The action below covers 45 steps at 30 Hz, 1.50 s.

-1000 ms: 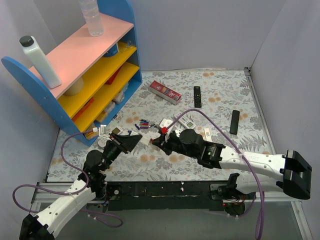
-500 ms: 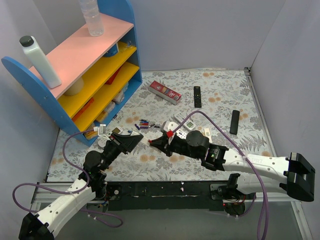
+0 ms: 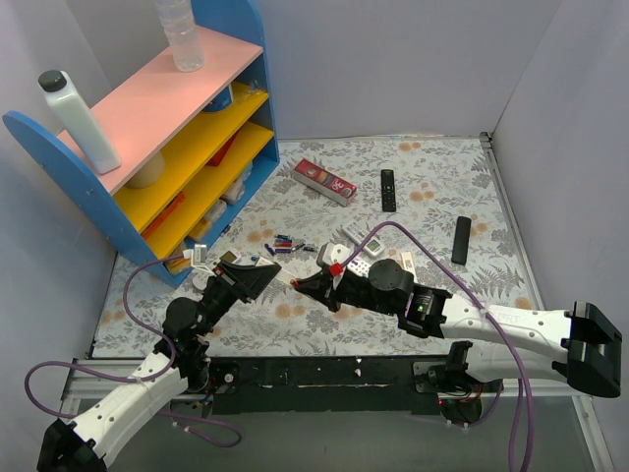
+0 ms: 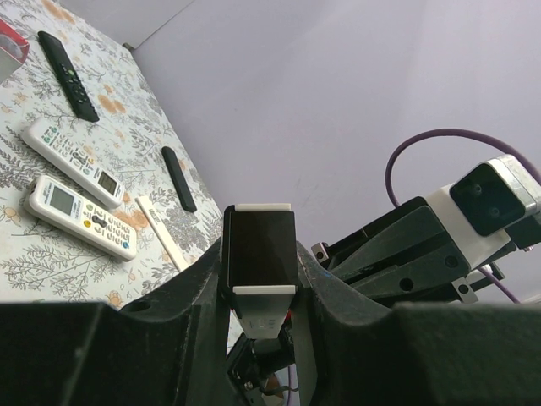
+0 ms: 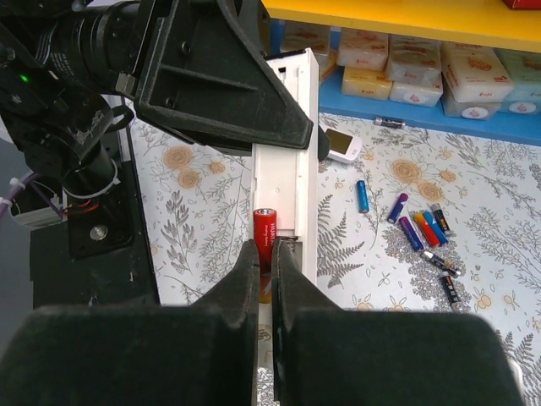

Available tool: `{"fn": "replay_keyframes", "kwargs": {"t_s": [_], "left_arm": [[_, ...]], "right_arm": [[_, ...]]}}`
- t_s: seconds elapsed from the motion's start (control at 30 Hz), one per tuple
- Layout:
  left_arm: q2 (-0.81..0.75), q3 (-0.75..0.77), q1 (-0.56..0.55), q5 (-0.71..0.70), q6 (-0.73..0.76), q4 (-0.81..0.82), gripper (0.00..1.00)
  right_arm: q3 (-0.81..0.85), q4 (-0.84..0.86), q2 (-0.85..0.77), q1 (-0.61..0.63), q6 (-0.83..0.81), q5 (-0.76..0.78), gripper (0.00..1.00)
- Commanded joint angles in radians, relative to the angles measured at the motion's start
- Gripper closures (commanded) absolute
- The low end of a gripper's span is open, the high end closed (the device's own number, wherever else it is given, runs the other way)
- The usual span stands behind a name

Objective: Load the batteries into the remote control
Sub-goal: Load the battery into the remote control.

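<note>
- Lettering: the red battery [image 5: 265, 230] carries a line of small white print, too fine to read. The print on the red box [image 3: 324, 180] on the table [image 3: 432, 167] and on the red-labelled packs [image 5: 418, 63] in the shelf [image 3: 88, 192] is also illegible.
- Remote control [image 5: 284, 169]: slim white bar, back open, long bare channel showing. It is held off the table at front left-centre, one end clamped between the fingers of the left gripper [image 4: 259, 262].
- Right gripper [image 5: 264, 254]: fingers closed empty, tips against the red battery, which lies along the channel's near end. Whether it is seated cannot be told.
- Loose batteries [image 5: 420, 228]: blue, purple, orange and dark wraps, scattered on the floral cloth near the remote control.
- Room: walls on three sides; shelf in the far left corner; two white remotes [image 4: 80, 216] right of the grippers; bare cloth at near right.
</note>
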Motion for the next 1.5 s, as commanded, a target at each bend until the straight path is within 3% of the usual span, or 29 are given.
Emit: {"fn": "replay_keyframes", "kwargs": {"t_s": [0.0, 0.87, 1.27, 1.47], "left_arm": [[-0.007, -0.123, 0.0, -0.021, -0.017, 0.042, 1.0], [-0.042, -0.129, 0.0, -0.021, -0.015, 0.039, 1.0], [-0.022, -0.132, 0.0, -0.011, -0.012, 0.047, 1.0], [0.018, -0.13, 0.002, -0.001, -0.006, 0.055, 1.0]], "right_arm": [[-0.002, -0.024, -0.014, 0.008, -0.023, -0.006, 0.99], [0.016, -0.132, 0.019, 0.008, 0.001, 0.14, 0.75], [0.044, -0.147, 0.023, 0.008, 0.032, 0.103, 0.64], [0.07, -0.168, 0.005, 0.008, 0.026, 0.077, 0.51]]}}
